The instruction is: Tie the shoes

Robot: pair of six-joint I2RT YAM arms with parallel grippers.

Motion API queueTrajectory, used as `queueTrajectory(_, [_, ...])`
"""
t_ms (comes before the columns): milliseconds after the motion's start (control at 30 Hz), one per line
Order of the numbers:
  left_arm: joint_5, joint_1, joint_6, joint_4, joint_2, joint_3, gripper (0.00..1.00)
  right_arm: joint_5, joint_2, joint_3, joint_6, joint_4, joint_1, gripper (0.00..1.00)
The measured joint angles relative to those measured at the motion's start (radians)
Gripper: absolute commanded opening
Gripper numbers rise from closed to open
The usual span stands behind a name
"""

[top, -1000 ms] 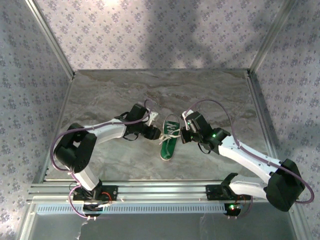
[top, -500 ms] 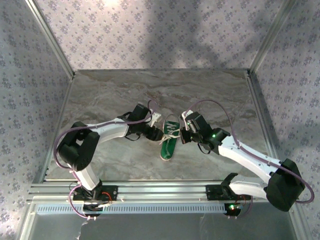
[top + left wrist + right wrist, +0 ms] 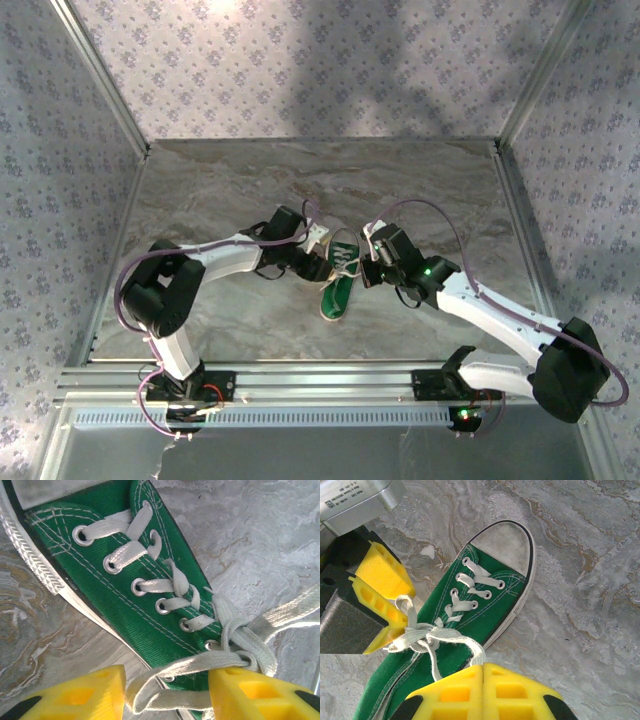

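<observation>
A small green sneaker (image 3: 337, 283) lies near the middle of the marbled bench (image 3: 220, 190). It is sole down, with its white toe cap (image 3: 506, 542) pointing away from the arm bases and its open heel end toward them. The two arms reach in from either side, so the shoe sits right between them. The left claw (image 3: 322, 265) is at its left flank and the right claw (image 3: 363, 271) at its right flank, both about level with the upper eyelets.

The white laces (image 3: 150, 585) cross up through the eyelets and gather in a loose knot (image 3: 240, 635) near the top of the lacing. In the left wrist view, the left claw's yellow fingers (image 3: 75, 695) stand wide apart, one on each side of a slack lace loop that droops over the shoe's edge. The finger on the right of that view touches the lace just under the knot, and nothing is pinched between the two.

In the right wrist view, the right claw's fingers (image 3: 450, 692) are pressed flat together. A strand of lace runs from the knot into the seam between them, so this claw is clamped on the laces. That strand bows in a curve rather than running taut. Another loop curls up just beside one of the left claw's fingers.
</observation>
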Motion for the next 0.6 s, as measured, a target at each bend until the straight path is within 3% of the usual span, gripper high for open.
queueTrajectory(133, [0.012, 0.000, 0.003, 0.000, 0.000, 0.001, 0.38, 0.000, 0.000, 0.000, 0.000, 0.000, 0.000, 0.00])
queueTrajectory(367, [0.012, 0.000, 0.007, 0.002, -0.002, 0.001, 0.09, 0.000, 0.000, 0.000, 0.000, 0.000, 0.002, 0.00])
queueTrajectory(500, [-0.014, 0.000, -0.002, 0.007, -0.036, -0.017, 0.01, 0.004, 0.000, 0.000, 0.000, 0.000, 0.002, 0.00])
queueTrajectory(600, [-0.040, 0.001, -0.024, 0.033, -0.091, -0.059, 0.00, 0.021, -0.004, 0.000, 0.001, -0.001, 0.002, 0.00])
